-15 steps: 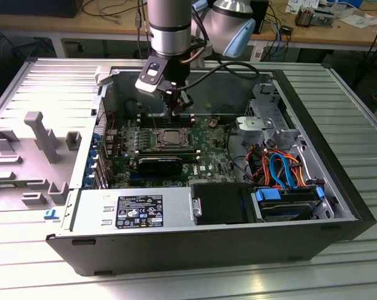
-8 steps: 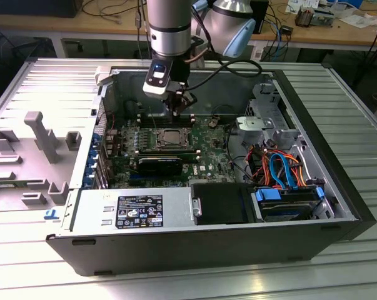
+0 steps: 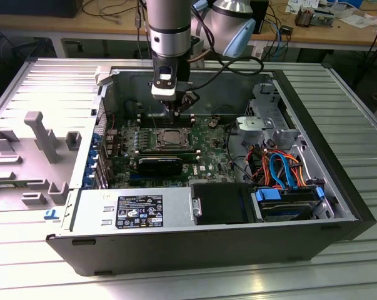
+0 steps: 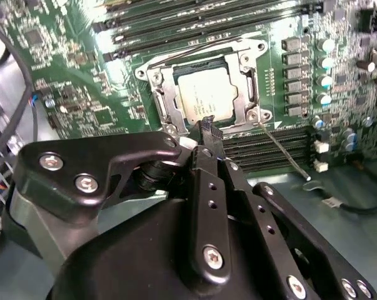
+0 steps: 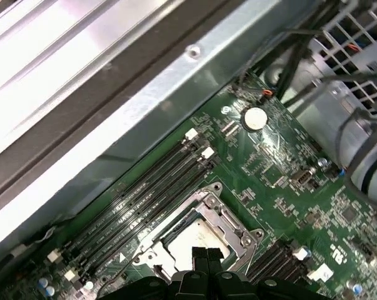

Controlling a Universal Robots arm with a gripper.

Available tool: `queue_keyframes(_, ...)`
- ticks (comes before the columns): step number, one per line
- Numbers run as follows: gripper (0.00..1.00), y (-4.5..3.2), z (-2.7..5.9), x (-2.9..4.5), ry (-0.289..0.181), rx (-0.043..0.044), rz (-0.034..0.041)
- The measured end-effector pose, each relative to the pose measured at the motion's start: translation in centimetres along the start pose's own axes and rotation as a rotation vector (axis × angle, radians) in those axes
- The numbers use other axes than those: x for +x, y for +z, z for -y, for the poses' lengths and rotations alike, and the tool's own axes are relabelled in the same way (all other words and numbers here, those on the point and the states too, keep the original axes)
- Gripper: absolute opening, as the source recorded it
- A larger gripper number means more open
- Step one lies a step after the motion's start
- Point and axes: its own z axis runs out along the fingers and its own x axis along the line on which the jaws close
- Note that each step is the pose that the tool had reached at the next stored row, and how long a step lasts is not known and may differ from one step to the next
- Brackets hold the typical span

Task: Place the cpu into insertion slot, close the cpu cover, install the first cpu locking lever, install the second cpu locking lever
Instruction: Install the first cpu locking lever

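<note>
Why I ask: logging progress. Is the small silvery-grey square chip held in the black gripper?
No, the silvery-grey chip lies flat in the socket on the green motherboard, outside the gripper.

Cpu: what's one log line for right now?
cpu: seated | cpu cover: down around it | gripper: jaws shut, at cover edge

Inside the open computer case [image 3: 207,250] the motherboard [image 3: 213,134] lies flat. The cpu [image 4: 204,94] sits in its socket, seemingly under the cpu cover [image 4: 160,103], with memory slots [image 5: 144,200] on two sides. The gripper [image 3: 179,111] hangs over the socket's far side. The power supply [image 3: 138,209] lies nearest, and the drive bay [image 3: 287,203] is at the exterior view's right.
</note>
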Motion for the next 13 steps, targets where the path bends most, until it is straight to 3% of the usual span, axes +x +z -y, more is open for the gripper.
queue_keyframes(8,0.11,-0.75,-0.03,0.01,-0.068,0.0020,-0.0097)
queue_keyframes(10,0.11,-0.76,-0.03,0.01,-0.103,0.0002,-0.0105)
queue_keyframes(13,0.11,-0.70,-0.02,0.01,-0.200,-0.0057,-0.0126)
